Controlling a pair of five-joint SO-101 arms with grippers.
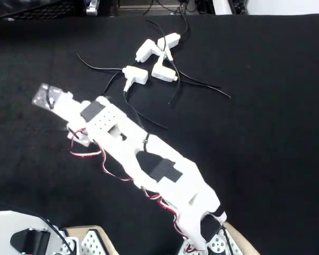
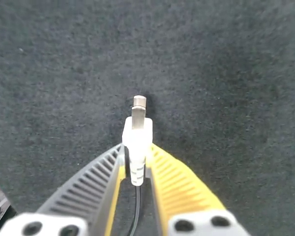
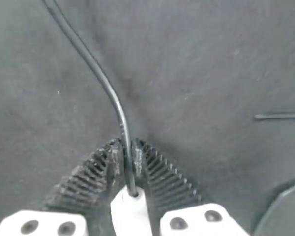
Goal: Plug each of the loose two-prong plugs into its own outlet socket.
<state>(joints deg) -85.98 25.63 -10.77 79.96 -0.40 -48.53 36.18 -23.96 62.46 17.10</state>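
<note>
Plug [image 2: 136,140] clamped in the left gripper [image 2: 136,149], one jaw grey and one yellow. Prong [image 2: 139,109] sticks straight out past the tips, and the plug's lead trails back between the jaws. Cloth [image 2: 226,73] lies ahead of the prong, with no socket near the tips.

Right gripper [image 3: 128,146] is clenched on a cable [image 3: 96,69] right where it leaves a white body [image 3: 130,211] seated back between the jaws. The cable runs off ahead of the tips across the cloth.

Step, as a judgement: both pieces are picked up and mating has not begun. If the white body is a socket, the next move calls for:
- bringing the two grippers tip to tip
- squaring the prongs to the slots
- pushing straight in while the right grip holds firm

A grip on the cable rather than on the body may let that body swivel under the push.

Hard to make out:
- The white body is cut off at the frame edge, so socket or plug cannot be told.
- The plug is seen edge-on, so a second prong would sit behind the first.
- In the high view an arm [image 1: 149,154] stretches over the cloth. It is the right arm, and its tip is too blurred to read.
- White pieces [image 1: 148,50] lie in a tangle of leads well apart from that tip. Plugs, sockets and any mated pairs can't be sorted there.
</note>
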